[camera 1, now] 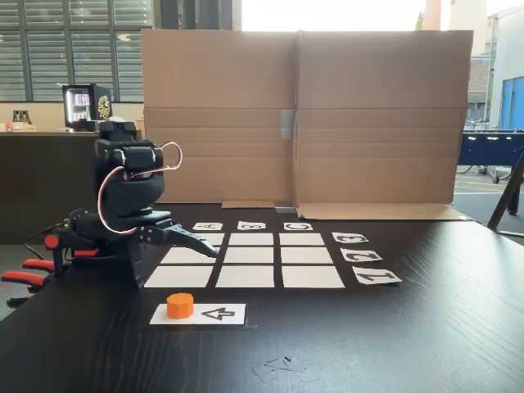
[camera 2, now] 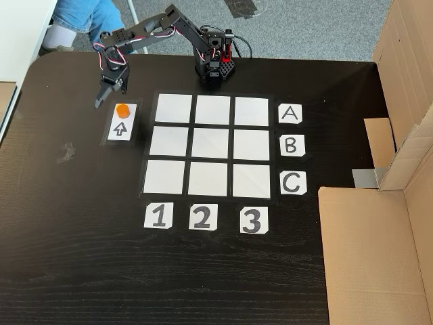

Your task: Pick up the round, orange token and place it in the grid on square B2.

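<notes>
The orange token (camera 1: 180, 305) (camera 2: 122, 110) rests on one end of a white strip with a black arrow (camera 1: 214, 314) (camera 2: 121, 127), beside the grid (camera 1: 278, 255) (camera 2: 252, 143). Square B2 (camera 1: 250, 255) (camera 2: 212, 143), the centre cell, is bare white paper. My gripper (camera 1: 211, 248) (camera 2: 101, 101) hangs above the table with its jaws wide open and nothing in them. In a fixed view from above it is just up and left of the token, apart from it. The black arm reaches out from its base (camera 2: 213, 66) at the table's far edge.
Letter cards A–C (camera 2: 290, 145) and number cards 1–3 (camera 2: 202, 217) edge the grid. A cardboard wall (camera 1: 303, 115) (camera 2: 399, 135) stands past the letters. Red clamps (camera 1: 29, 274) hold the base. Tape scraps (camera 2: 67, 152) lie near the strip. A person's legs (camera 2: 84, 17) are beyond the table.
</notes>
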Action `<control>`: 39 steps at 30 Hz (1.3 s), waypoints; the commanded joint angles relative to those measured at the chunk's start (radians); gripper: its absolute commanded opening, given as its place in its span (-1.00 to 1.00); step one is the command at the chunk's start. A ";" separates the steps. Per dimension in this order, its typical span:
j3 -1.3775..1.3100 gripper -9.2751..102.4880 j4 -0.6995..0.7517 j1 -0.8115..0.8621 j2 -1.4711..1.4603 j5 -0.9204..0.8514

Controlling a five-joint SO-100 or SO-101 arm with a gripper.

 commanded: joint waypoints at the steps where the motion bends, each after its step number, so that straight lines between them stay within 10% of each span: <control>1: -0.038 0.52 0.002 -0.026 -0.002 -0.005; 35: -0.135 0.56 -0.081 -0.100 -0.155 0.097; 39: -0.118 0.32 -0.097 -0.107 -0.156 0.097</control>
